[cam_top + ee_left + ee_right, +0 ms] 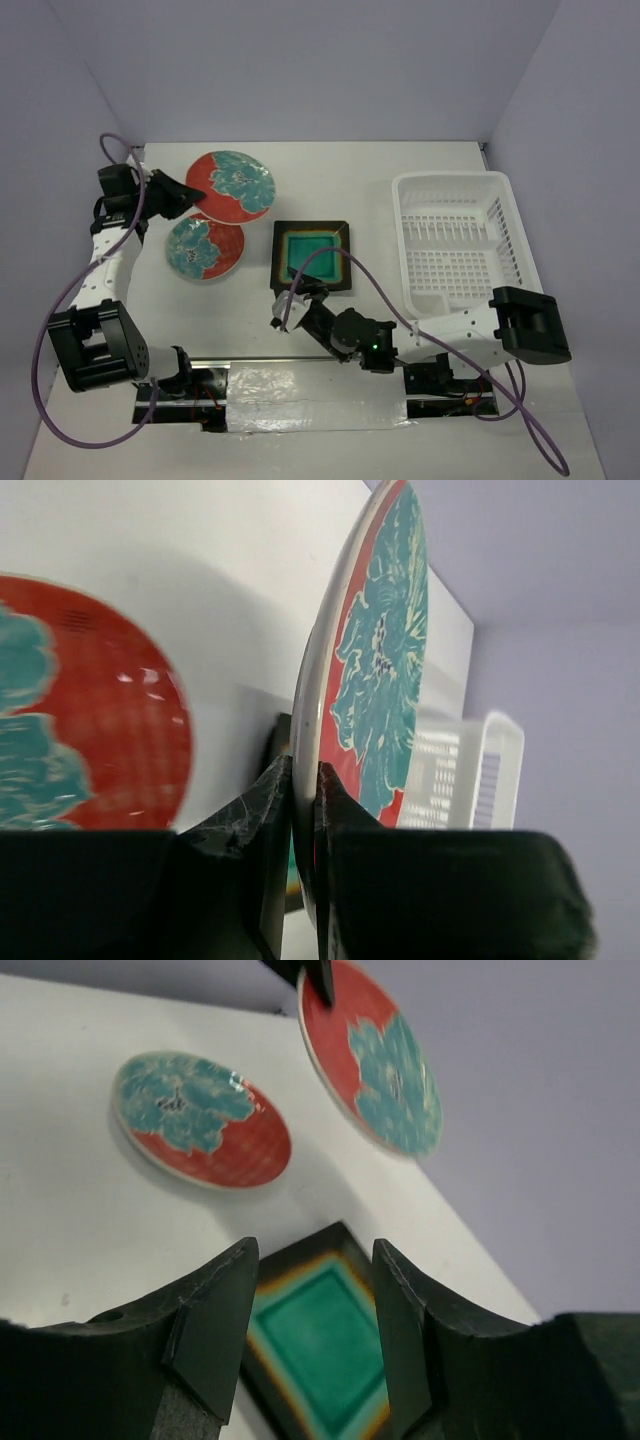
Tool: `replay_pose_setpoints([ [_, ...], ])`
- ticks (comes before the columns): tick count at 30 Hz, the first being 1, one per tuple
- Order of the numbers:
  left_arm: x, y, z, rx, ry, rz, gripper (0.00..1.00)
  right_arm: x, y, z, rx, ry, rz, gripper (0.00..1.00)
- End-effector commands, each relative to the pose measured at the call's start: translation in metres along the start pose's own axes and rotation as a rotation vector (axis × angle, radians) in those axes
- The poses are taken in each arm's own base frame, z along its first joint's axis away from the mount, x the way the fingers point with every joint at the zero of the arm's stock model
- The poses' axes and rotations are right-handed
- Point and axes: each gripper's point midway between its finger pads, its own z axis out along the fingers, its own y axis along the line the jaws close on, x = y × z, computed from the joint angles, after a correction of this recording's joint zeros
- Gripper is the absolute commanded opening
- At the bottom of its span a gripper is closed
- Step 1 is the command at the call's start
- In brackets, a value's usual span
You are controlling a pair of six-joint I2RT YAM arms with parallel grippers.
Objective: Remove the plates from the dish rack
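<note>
left gripper (pixel 188 198) — clamped on rim of tilted round plate (pixel 235 185) | right gripper (pixel 284 310) — fingers apart, nothing held, just beside square teal plate (pixel 312 256)

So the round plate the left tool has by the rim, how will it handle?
Probably rigid: the round plate shows no flex though the left tool pinches only its rim. The glossy-looking glaze suggests it could slip or pivot in that narrow pinch. Likely brittle, ceramic-looking, so set it down gently beside the other plate.
</note>
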Motion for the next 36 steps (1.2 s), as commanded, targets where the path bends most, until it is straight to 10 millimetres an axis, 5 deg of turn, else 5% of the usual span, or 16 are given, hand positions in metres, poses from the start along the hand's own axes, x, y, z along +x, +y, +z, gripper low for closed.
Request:
replay_pose_setpoints([
  [1,-0.030,-0.013,-0.029,0.101,-0.120,0.056,0.00,0.013,-0.009,-0.019,0.057,0.059,0.194,0.57],
  [5,-0.045,0.031,-0.046,0.073,-0.192,-0.009,0.00,0.028,-0.005,-0.050,0.012,0.042,0.300,0.57],
  [10,-0.032,0.068,-0.049,-0.018,-0.199,-0.020,0.00,0.036,-0.013,-0.074,0.004,-0.001,0.428,0.57],
  [22,0.005,0.113,-0.057,-0.111,-0.224,-0.068,0.00,0.042,-0.023,-0.093,0.010,-0.029,0.518,0.57],
  [36,0.020,0.148,-0.055,-0.176,-0.207,-0.098,0.00,0.029,-0.035,-0.105,0.003,-0.113,0.599,0.57],
])
